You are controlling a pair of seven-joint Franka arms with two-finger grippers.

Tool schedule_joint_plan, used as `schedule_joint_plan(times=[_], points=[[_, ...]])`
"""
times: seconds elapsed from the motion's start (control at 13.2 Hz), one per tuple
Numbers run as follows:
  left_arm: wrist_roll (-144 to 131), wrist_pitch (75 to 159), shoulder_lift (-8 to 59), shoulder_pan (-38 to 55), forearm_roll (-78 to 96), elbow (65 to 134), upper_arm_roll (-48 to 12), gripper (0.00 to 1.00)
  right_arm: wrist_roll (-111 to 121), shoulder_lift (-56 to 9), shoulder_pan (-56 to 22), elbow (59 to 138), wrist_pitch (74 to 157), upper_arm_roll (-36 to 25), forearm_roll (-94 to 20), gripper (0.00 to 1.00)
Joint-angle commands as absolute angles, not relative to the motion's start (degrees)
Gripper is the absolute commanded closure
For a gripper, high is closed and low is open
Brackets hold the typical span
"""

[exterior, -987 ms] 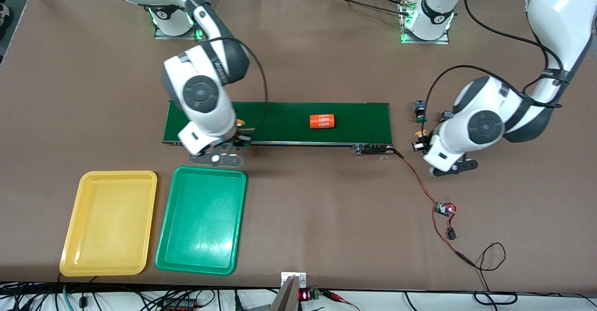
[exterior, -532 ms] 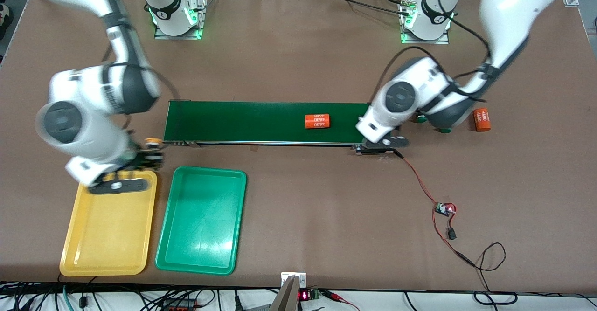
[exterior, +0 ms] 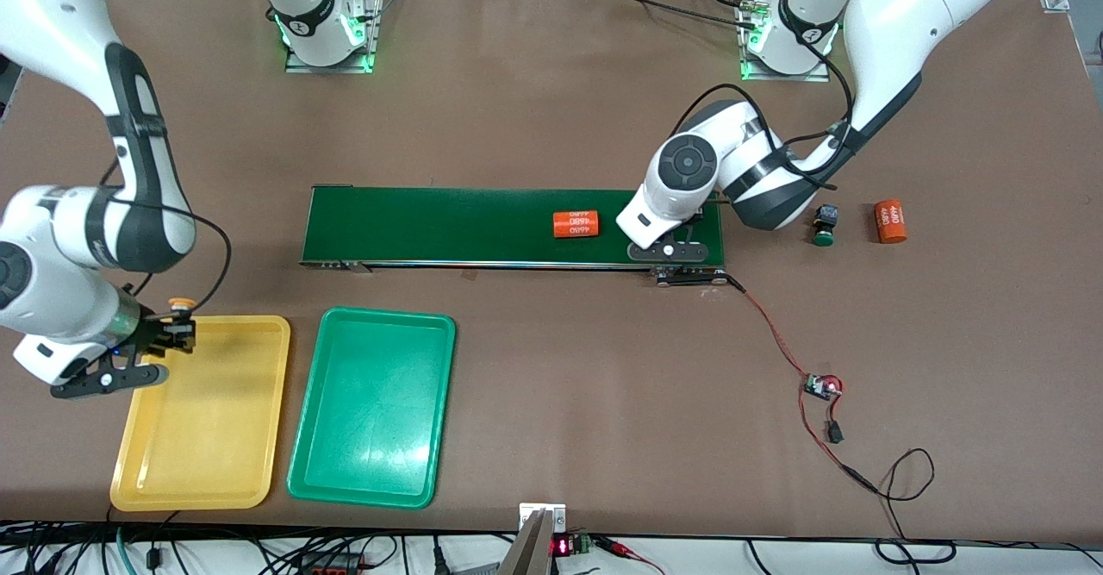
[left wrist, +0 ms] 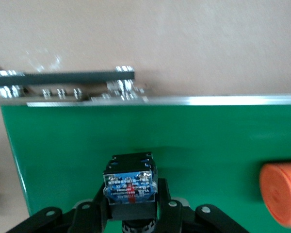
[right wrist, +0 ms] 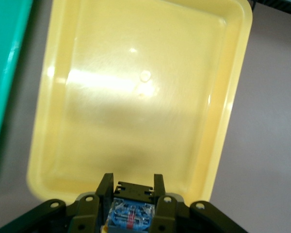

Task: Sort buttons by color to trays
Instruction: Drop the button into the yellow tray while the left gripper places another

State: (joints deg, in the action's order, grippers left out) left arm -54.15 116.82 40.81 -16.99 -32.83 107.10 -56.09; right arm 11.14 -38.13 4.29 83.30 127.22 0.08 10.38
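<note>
Two white robot arms work at a brown table (exterior: 551, 403). The right pincer (exterior: 168, 334) is closed on a yellow-capped button (exterior: 180, 304), gripping its black-and-blue body with the cap pointing up. It hangs over the corner of the yellow tray (exterior: 202, 480) at the edge farther from the front camera. In the right wrist view the tray's bare floor spreads out directly past the held button, so the drop spot lies just ahead of the pincer toward the tray's middle, along its long axis. The green tray (exterior: 370, 484) lies just beside the yellow one, toward the left arm's end of the table.

The left pincer (exterior: 681, 234) is clamped on another button (left wrist: 130, 187), seen from its blue base in the left wrist view; its cap colour cannot be told. It is over the end of the dark green conveyor belt (exterior: 448, 221) that is toward the left arm. An orange cylinder (exterior: 576, 224) lies on the belt near it. A green-capped button (exterior: 825, 223) and a second orange cylinder (exterior: 890, 221) rest on the table off that end of the belt, nearer the left arm
</note>
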Motion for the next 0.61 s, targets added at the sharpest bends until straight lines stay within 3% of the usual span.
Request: schedule_joint_plan(times=[0.0,0.08,0.15,0.53], points=[[-54.5,118.4,41.4,-16.8,-34.0,107.2,-55.3,0.63,13.5,-40.9,6.1,82.7,133.6,1.1,11.3,0.98],[-54.4,118.0,41.2,-17.2,-34.0,107.1,-55.3,0.17,14.8,-42.0,6.6,82.6,136.4,1.1,11.3,0.98],[-54.4,117.3,40.7,-17.7,-34.0,106.9,-55.5,0.0,16.7,-43.0,7.4,82.6,139.4,1.0,11.3,0.98],[-53.3,102.9,36.1,-23.1,-33.3,100.0,-60.9,0.0,21.4,-47.1,9.8,82.5,148.1,1.0,11.3,0.95]])
